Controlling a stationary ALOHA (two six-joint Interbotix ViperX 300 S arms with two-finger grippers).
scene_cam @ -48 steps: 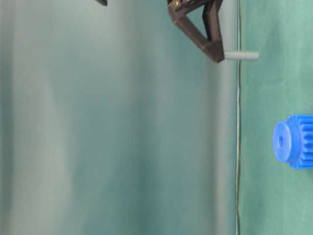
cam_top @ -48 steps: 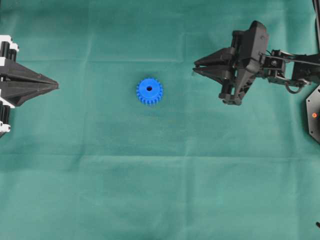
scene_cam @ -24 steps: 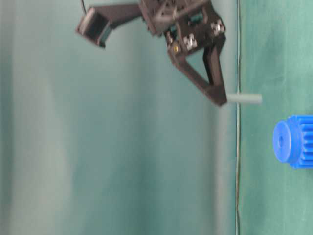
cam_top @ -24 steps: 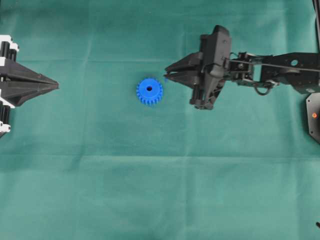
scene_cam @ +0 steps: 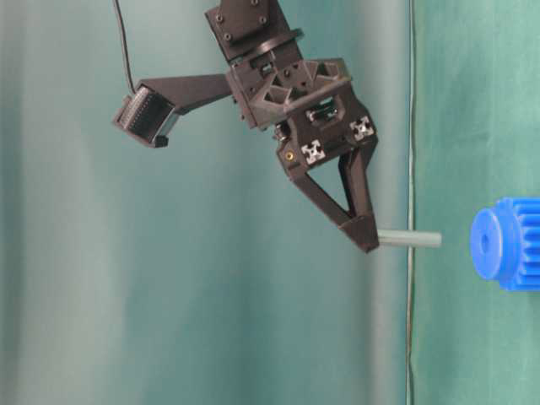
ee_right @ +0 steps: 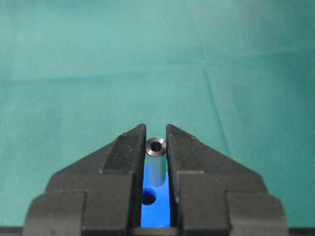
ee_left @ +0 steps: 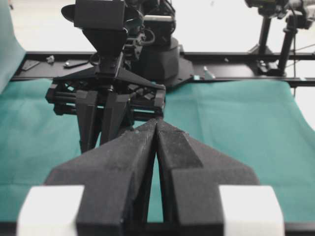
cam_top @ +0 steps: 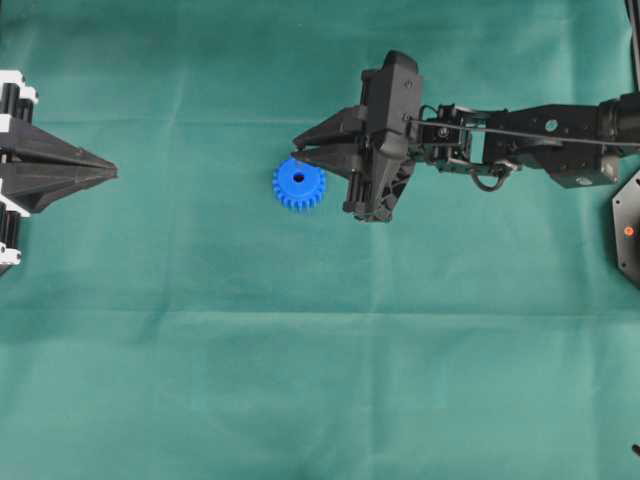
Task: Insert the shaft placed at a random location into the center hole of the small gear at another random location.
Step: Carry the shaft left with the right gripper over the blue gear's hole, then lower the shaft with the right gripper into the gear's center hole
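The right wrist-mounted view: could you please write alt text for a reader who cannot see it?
Seen from just behind it, the right gripper pinches a short silver-grey shaft between its two black fingertips, the shaft's end facing the camera. In the gap between the fingers shows part of the small gear, bright blue, with its center hole. Green cloth fills the rest.

The worktop lay open on every side of the gear, with only cloth around it. The right end effector, gripping the shaft, hung above the gear's upper right edge, blocking approach from that side. The left end effector, its jaws together, sat well apart at the left edge.
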